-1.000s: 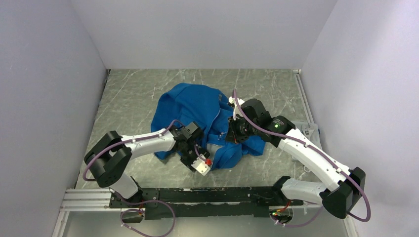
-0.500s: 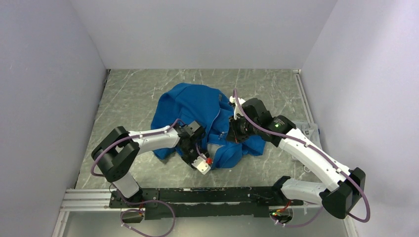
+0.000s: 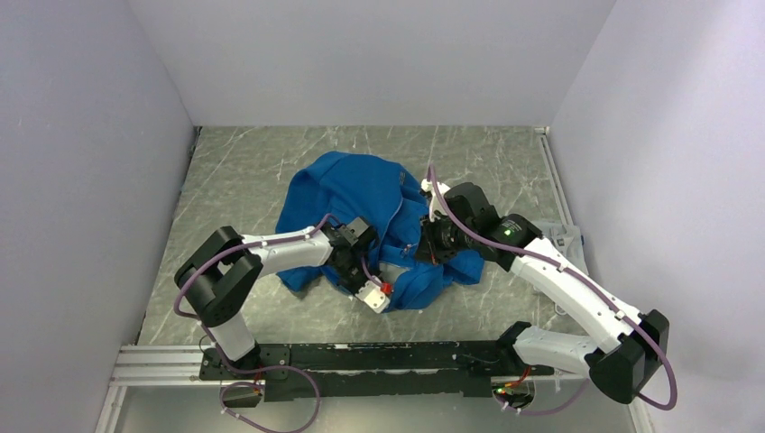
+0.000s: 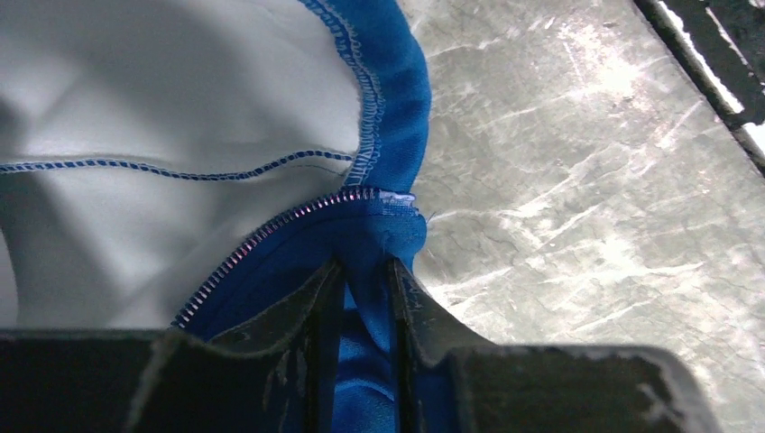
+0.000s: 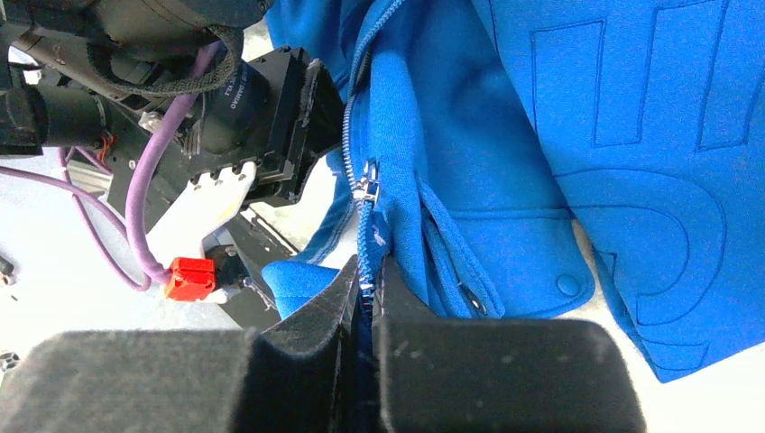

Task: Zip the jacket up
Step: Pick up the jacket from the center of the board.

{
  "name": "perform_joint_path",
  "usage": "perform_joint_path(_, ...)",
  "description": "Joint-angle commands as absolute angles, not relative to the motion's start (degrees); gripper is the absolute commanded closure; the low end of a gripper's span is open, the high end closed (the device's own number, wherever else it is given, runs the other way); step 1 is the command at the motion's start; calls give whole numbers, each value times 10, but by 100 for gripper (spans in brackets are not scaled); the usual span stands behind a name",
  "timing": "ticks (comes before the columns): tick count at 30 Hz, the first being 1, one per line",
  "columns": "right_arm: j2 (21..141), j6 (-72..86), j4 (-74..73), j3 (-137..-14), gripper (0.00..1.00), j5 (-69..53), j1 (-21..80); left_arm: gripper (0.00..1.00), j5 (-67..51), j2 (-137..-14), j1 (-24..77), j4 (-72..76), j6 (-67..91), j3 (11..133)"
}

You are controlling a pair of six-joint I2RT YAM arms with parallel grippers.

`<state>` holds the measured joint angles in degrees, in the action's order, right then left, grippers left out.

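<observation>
Left wrist view: your left hand point(image 4: 363, 266) pinched blue hem of jacket point(image 4: 397, 108) at bottom end of zipper point(image 4: 271, 236), near side of heap, mid-table point(image 4: 586, 180). Right hand point(image 5: 365, 275) clamped shut on zipper tape. Slider point(image 5: 364, 188) sat just beyond its fingertips, zipper running lengthwise away. Right hand nearer slider.

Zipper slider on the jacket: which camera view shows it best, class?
Right wrist view: the slider shows close up, just above the right claw. Left wrist view shows only bare zipper teeth; the top view shows just a pale line on the jacket.
</observation>
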<state>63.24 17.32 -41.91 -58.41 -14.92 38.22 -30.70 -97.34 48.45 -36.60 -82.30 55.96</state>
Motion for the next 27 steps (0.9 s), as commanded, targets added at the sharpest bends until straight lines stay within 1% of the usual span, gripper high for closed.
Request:
perform_joint_path(1,620,163,-398,-583,100,-155,376,76,-251,-1012,483,-300,-819,522)
perform_joint_path(3,620,163,-397,-581,100,-156,373,85,-242,-1004,481,-297,-803,524)
perform_joint_path(4,620,163,-396,-580,100,-157,372,91,-237,-1000,479,-298,-794,527)
perform_joint_path(5,620,163,-396,-579,100,-157,371,95,-233,-995,476,-299,-781,529)
perform_joint_path(9,619,163,-394,-576,100,-159,368,100,-220,-969,465,-291,-745,525)
perform_joint_path(13,619,164,-397,-579,100,-158,367,100,-210,-936,456,-296,-698,532)
perform_joint_path(17,624,161,-406,-592,100,-151,366,100,-227,-890,409,-342,-617,591)
perform_joint_path(21,636,155,-415,-613,100,-146,365,100,-245,-811,321,-355,-556,647)
perform_joint_path(24,648,153,-423,-636,100,-144,364,100,-233,-755,249,-311,-519,657)
perform_joint_path(27,659,149,-440,-664,100,-127,363,100,-202,-730,156,-262,-462,687)
